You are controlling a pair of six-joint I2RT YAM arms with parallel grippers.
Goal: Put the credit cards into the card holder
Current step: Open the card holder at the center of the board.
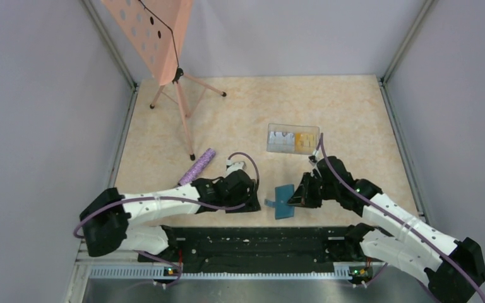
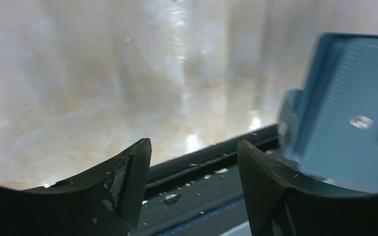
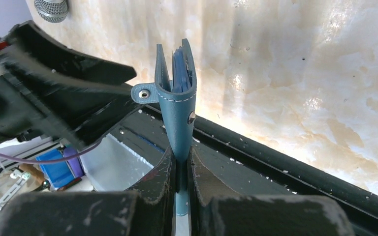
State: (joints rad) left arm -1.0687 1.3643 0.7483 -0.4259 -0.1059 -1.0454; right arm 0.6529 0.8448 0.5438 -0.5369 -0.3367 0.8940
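The teal card holder [image 3: 177, 110] is pictured at the near edge of the marbled surface [image 1: 347, 113]. It is clamped by one end between the closed fingers of the right hand [image 3: 181, 157], with its snap tab turned toward the left arm. The left hand [image 2: 194, 152] is seen just beside it, fingers apart and gripping nothing. White and yellow credit cards [image 1: 302, 141] are seen in a clear box [image 1: 293, 128] farther back.
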